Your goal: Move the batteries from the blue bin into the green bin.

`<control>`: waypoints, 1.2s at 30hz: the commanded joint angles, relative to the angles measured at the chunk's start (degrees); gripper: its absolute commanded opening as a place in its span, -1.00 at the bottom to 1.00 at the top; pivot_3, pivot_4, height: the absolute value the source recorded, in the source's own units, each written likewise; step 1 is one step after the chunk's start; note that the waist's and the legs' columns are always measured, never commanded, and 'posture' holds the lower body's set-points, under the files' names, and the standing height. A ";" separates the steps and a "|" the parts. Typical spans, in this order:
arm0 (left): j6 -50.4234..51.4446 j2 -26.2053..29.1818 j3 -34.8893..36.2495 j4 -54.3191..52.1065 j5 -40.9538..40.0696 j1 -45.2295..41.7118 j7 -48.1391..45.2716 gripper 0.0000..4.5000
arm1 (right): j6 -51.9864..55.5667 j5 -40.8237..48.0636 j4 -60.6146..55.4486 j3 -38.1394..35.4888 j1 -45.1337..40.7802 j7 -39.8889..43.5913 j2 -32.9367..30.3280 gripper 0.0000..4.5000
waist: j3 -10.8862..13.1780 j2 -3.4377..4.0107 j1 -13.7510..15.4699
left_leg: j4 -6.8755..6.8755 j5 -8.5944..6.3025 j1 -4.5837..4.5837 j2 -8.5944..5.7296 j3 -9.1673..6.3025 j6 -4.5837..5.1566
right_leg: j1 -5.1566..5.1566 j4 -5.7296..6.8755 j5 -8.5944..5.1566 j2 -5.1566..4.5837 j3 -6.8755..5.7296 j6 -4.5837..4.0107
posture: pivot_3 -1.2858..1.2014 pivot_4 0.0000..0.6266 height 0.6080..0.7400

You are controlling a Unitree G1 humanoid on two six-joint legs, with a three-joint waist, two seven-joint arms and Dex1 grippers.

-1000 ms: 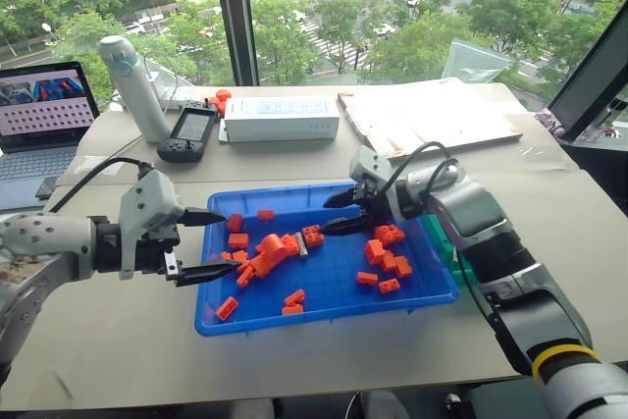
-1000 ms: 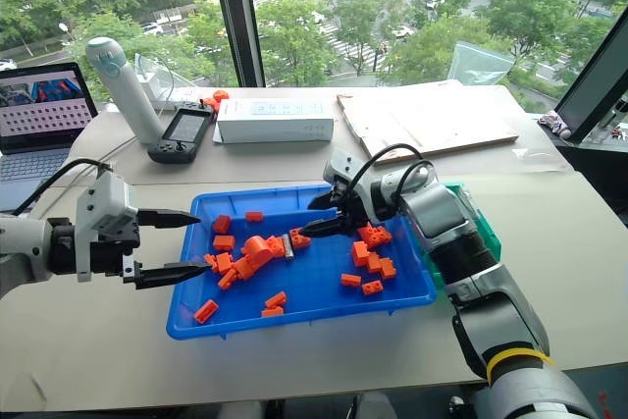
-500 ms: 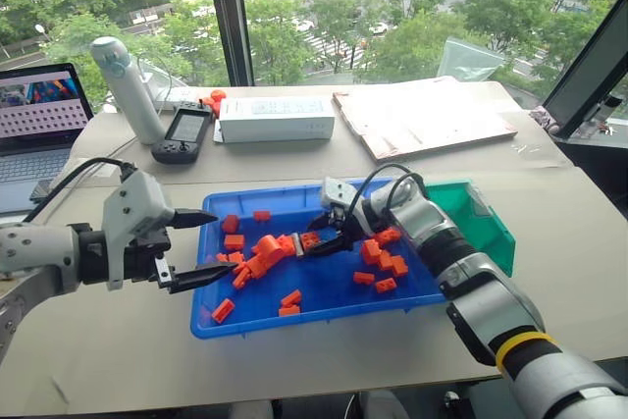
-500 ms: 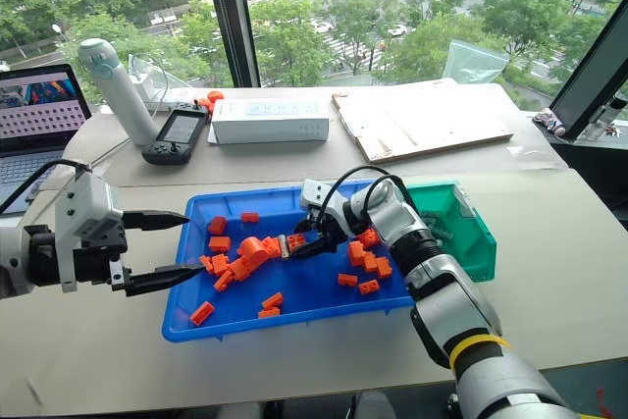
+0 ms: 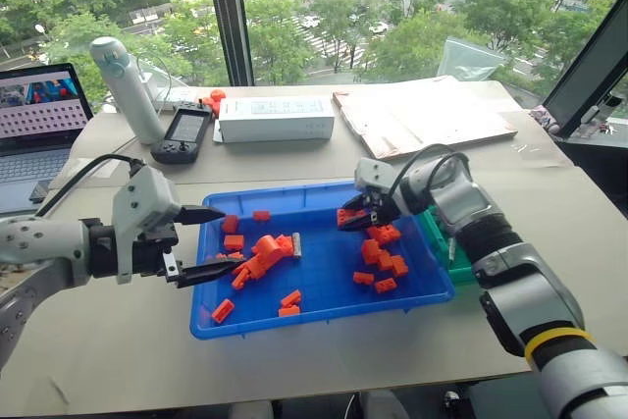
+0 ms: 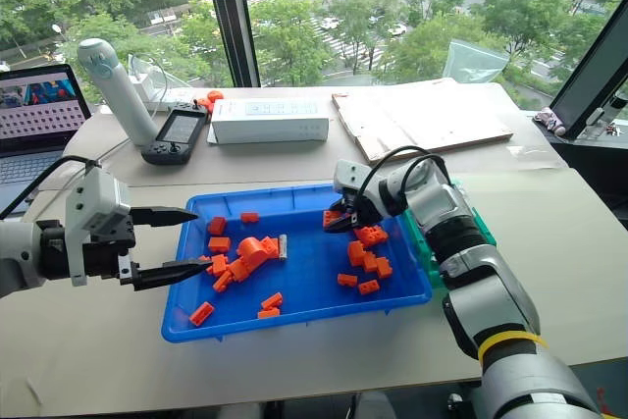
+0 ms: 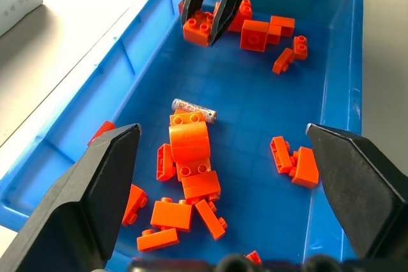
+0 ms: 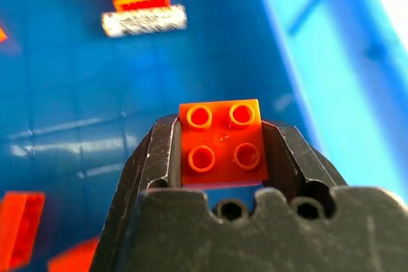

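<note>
Your right gripper [image 8: 220,148] has its jaws clamped on an orange brick [image 8: 223,141], not the battery [image 7: 194,109] lying mid blue bin [image 5: 324,313]; the brick is being moved aside within the blue bin. Left gripper [image 5: 201,242] hovers, jaws wide, empty.

No writing can be read. The white box [image 5: 275,119] has small print on top, too small to make out. The laptop [image 5: 41,105] screen shows rows of small marks, not legible. The handheld device [image 5: 185,131] screen shows nothing readable. The battery [image 7: 193,109] wrap is speckled, its print unreadable.
</note>
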 commanded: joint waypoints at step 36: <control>1.35 0.91 4.64 -2.64 -0.85 2.48 -0.32 1.00 | -0.98 -2.47 3.89 2.49 2.99 -7.82 18.78 0.98 | 0.01 0.00 -0.17 | 0.01 0.03 0.00 0.06 -0.02 -0.03 | -0.02 0.08 0.00 0.05 -0.04 -0.01 | 0.03 -0.52 0.89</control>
